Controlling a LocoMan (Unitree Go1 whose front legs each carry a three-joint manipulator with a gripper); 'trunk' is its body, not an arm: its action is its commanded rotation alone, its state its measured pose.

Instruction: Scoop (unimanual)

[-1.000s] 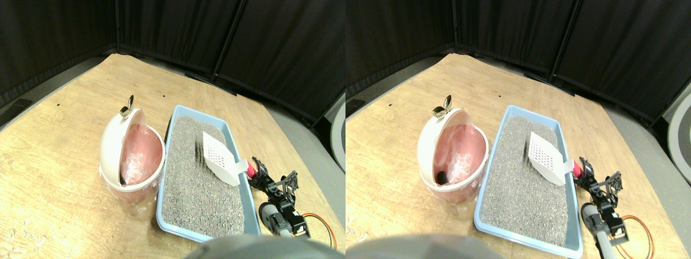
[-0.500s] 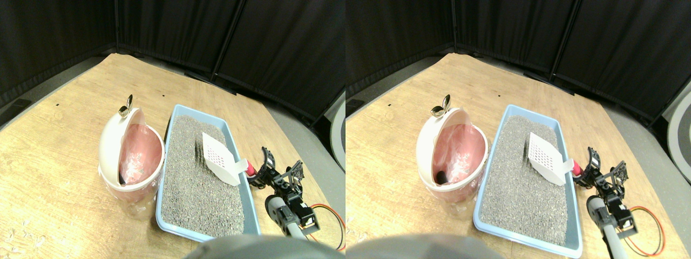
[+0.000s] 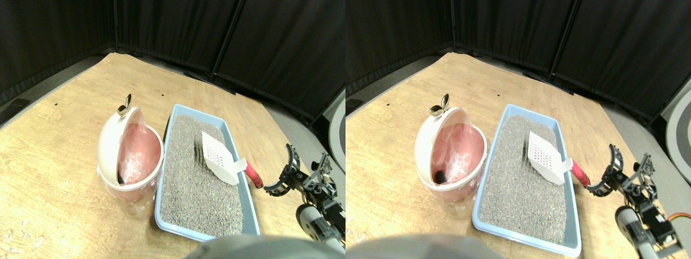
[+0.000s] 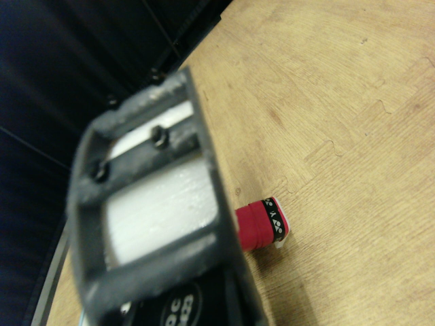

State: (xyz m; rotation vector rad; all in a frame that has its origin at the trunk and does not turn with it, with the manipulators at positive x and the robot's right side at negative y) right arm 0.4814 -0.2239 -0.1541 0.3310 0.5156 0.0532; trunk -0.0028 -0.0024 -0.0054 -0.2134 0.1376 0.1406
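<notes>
A white slotted scoop [image 3: 218, 159] lies on the grey litter [image 3: 197, 189] in the blue tray [image 3: 169, 132]. Its red handle [image 3: 252, 175] sticks out over the tray's right rim. My right gripper [image 3: 282, 171] hangs just right of the handle's tip with its jaws spread wide, open and touching nothing. In the wrist view the red handle end [image 4: 262, 224] pokes out from behind the dark jaw frame [image 4: 156, 204], above the wooden floor. Left of the tray stands a white bin [image 3: 113, 145] with a pink liner, a small dark lump [image 3: 123, 179] lying at its bottom.
A shiny metal clip [image 3: 125, 108] sits on top of the bin's lid. Wooden flooring [image 3: 65, 108] surrounds the tray and bin. Black curtains [image 3: 178, 32] close off the back. A grey strip of floor [image 3: 302, 140] runs past the wood's right edge.
My gripper has opened off the red handle and drawn back to the right. The scoop stays where it lay on the litter.
</notes>
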